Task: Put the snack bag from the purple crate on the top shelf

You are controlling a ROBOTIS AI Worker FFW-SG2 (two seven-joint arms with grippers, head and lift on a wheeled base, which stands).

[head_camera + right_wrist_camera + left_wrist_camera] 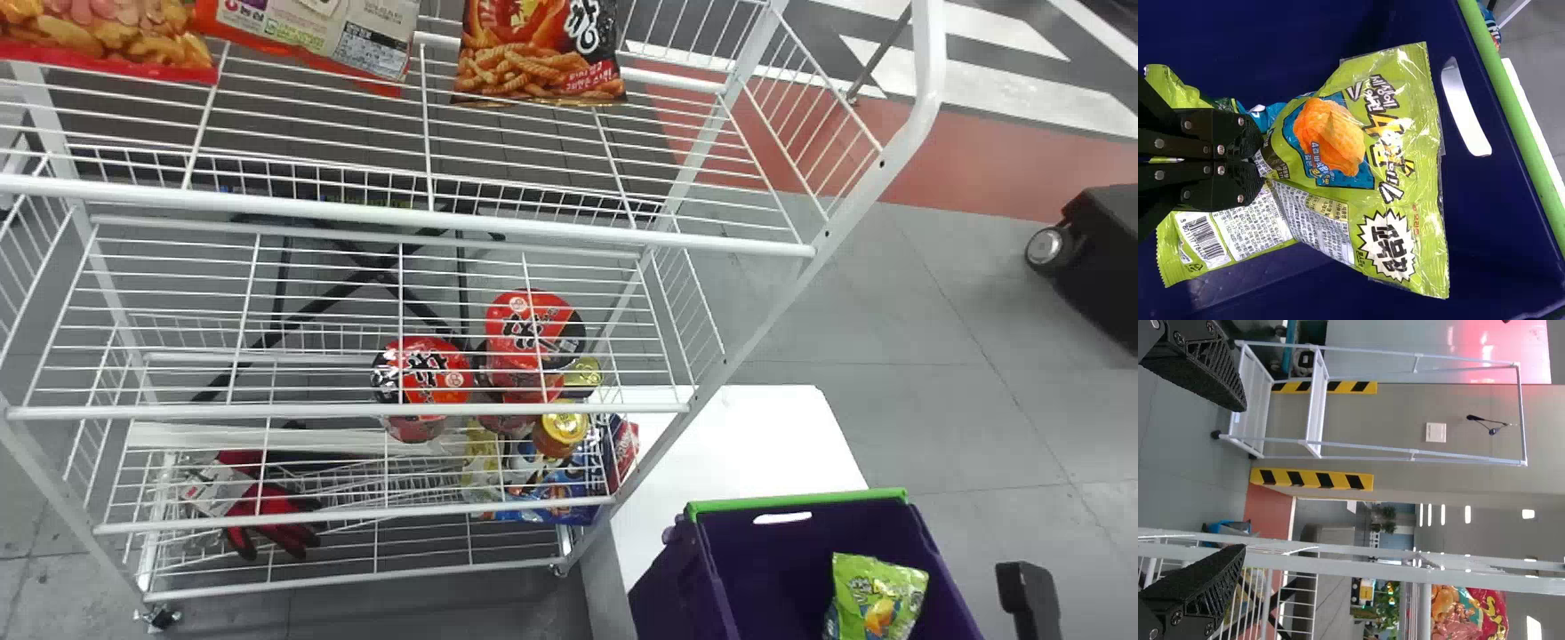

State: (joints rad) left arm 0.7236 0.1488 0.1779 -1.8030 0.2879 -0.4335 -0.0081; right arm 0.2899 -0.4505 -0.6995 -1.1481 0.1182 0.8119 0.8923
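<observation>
A black part of my right gripper rises at the lower right of the head view, beside the purple crate. Inside the crate lies the green snack bag. In the right wrist view, my right gripper is shut on a fold of the snack bag, whose printed front spreads out towards the crate wall with the handle slot. The white rack's top shelf crosses the upper head view. My left gripper stands open with nothing between its fingers, away from the crate and near the rack's white frame.
Three snack bags, one of them red and black, lie at the back of the top shelf. Red cup noodles and other goods stand lower. A slanted rack post separates the shelves from the crate; a white surface lies behind the crate.
</observation>
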